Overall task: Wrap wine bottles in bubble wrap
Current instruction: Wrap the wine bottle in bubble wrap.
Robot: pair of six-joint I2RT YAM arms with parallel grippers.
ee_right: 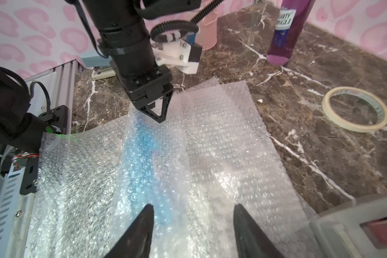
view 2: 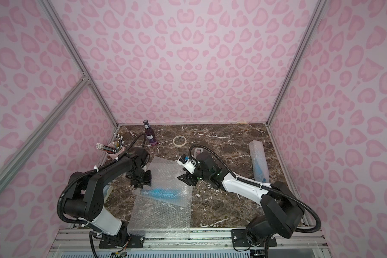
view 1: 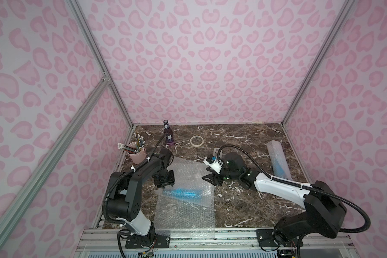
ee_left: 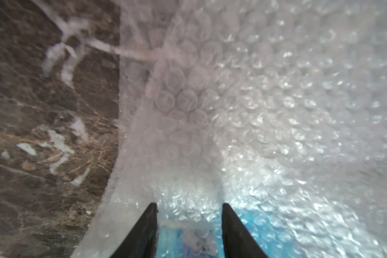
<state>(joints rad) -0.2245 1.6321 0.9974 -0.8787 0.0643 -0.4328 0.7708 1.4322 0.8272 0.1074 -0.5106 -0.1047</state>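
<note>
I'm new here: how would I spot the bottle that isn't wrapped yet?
Look to the far edge of the dark marble table, near the pink back wall. Between the pink pencil cup and the pale tape ring stands the purple bottle. It alone is upright and bare; both blue bottles lie covered in bubble wrap.

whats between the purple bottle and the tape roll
Nothing: only bare marble table lies between the purple bottle and the tape roll, seen in both top views.
</note>
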